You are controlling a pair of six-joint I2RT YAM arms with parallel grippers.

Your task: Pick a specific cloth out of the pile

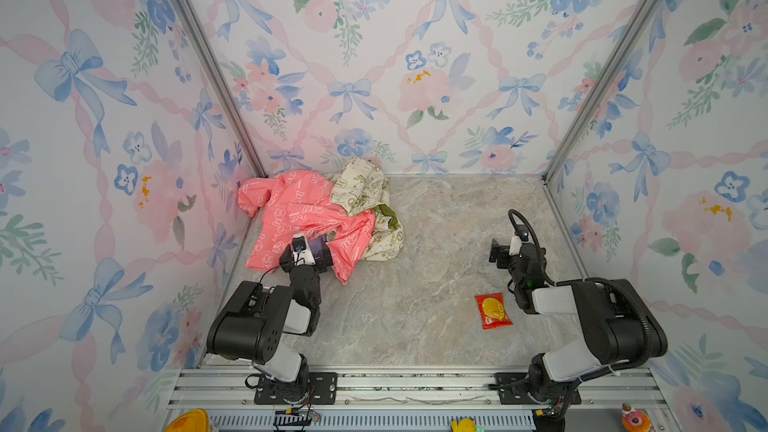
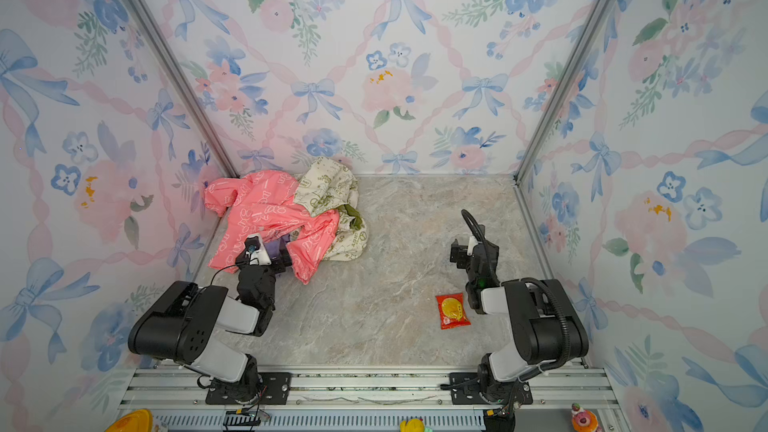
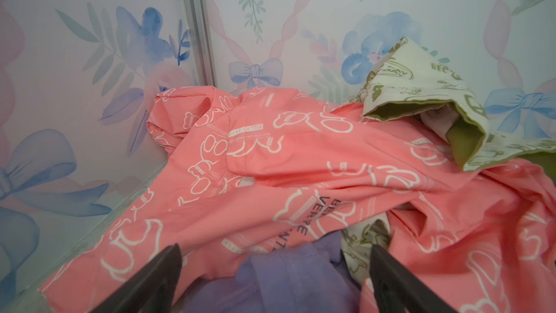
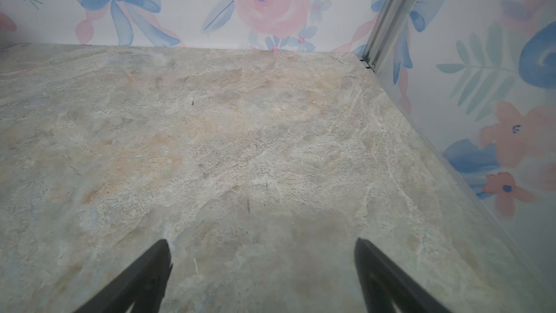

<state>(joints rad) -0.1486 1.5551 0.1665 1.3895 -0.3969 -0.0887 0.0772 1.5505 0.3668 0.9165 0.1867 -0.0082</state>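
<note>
The pile sits in the back left corner. A coral-pink garment (image 1: pixel 291 209) (image 3: pixel 301 161) with white print lies over a cream cloth (image 1: pixel 365 189) (image 3: pixel 415 85) with olive print. Only a small patch of the lavender cloth (image 3: pixel 285 275) (image 1: pixel 316 246) (image 2: pixel 275 248) peeks out from under the pink garment's near edge. My left gripper (image 3: pixel 275 249) (image 1: pixel 322 253) is open and low at that edge, with the lavender patch lying between its fingers. My right gripper (image 4: pixel 261 243) (image 1: pixel 496 251) (image 2: pixel 457 252) hangs open over bare table on the right, with nothing in it.
A red snack packet (image 1: pixel 493 310) (image 2: pixel 453 310) with a yellow disc lies flat on the stone-look table (image 1: pixel 436 243), near the right arm. Flowered walls close in the left, back and right sides. An aluminium rail (image 1: pixel 415 384) runs along the front.
</note>
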